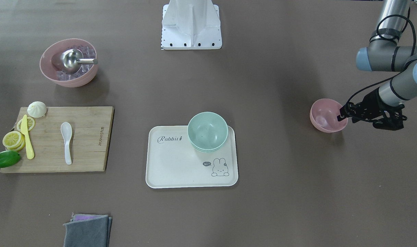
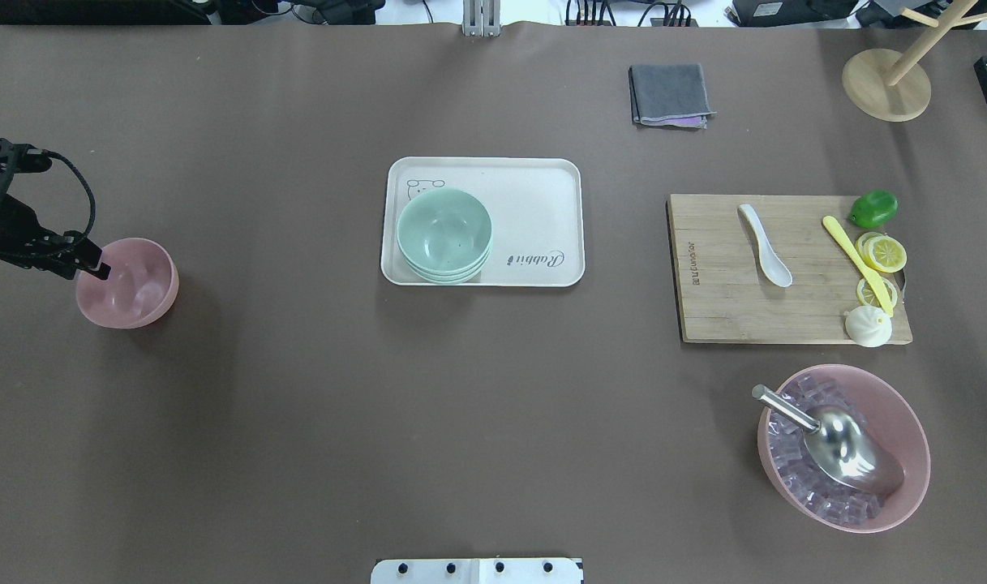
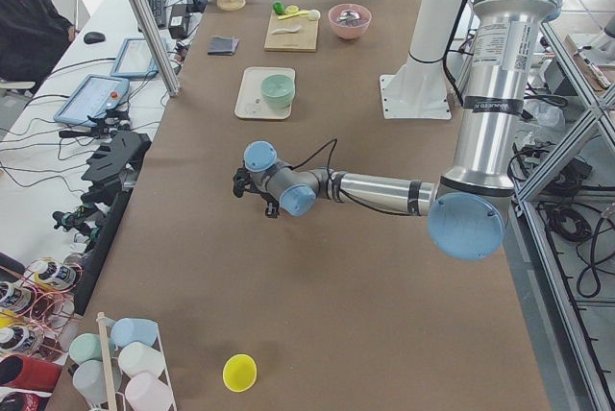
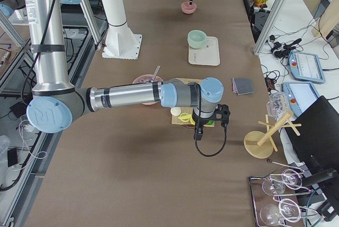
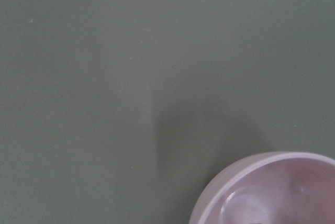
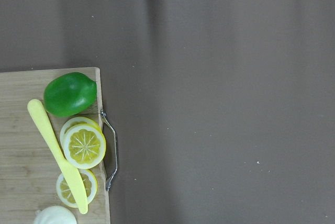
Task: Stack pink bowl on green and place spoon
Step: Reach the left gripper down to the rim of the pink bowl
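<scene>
Sitting far out on the robot's left side of the brown table, the small pink bowl is empty, smooth and round. The left gripper is at its rim. One dark fingertip pokes over the edge into the bowl, but I cannot tell if it is pinching the rim.

The green bowl sits on top of a little stack of green bowls, and nothing is in it. The stack stands in one corner of a flat white tray with a bunny drawn on it.

The white spoon lies on a wooden cutting board. It is apart from a yellow plastic knife, lemon slices, a lime and a white bun.

A bigger pink bowl holds clear ice cubes and a shiny metal scoop.

The right gripper hangs over the board's end by the lime. I cannot tell if it is open or closed.
</scene>
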You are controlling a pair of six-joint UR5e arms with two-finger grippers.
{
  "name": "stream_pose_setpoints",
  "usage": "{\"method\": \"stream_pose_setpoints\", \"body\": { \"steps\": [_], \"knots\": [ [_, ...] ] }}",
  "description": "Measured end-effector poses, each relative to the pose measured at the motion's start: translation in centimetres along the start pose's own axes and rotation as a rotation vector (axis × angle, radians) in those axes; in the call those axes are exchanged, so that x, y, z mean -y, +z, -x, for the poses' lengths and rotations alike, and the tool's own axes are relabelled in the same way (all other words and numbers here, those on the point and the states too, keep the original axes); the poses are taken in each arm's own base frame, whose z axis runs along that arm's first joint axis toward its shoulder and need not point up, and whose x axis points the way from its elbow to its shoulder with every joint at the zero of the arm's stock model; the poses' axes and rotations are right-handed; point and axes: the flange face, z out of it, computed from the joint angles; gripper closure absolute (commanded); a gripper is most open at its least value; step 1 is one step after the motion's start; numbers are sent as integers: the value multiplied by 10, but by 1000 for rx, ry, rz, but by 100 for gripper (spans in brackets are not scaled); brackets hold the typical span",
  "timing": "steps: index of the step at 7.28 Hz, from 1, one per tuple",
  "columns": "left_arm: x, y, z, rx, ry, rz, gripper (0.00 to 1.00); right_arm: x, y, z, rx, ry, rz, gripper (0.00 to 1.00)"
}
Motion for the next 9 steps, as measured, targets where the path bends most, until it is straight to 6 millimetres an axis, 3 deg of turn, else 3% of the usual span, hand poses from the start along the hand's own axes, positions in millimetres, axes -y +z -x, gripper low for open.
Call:
{"method": "stream_pose_setpoints", "body": {
  "steps": [2,6,9],
  "knots": [
    [-2,0,1,0,1,1,98,0,0,0,0,-6,0,0],
    [-8,-9,-5,-26,9,10,100,1,0,2,0,-16,-1,0],
    [9,-48,-32,-109,-28,22,100,5,-5,14,20,-30,-8,0]
  ]
}}
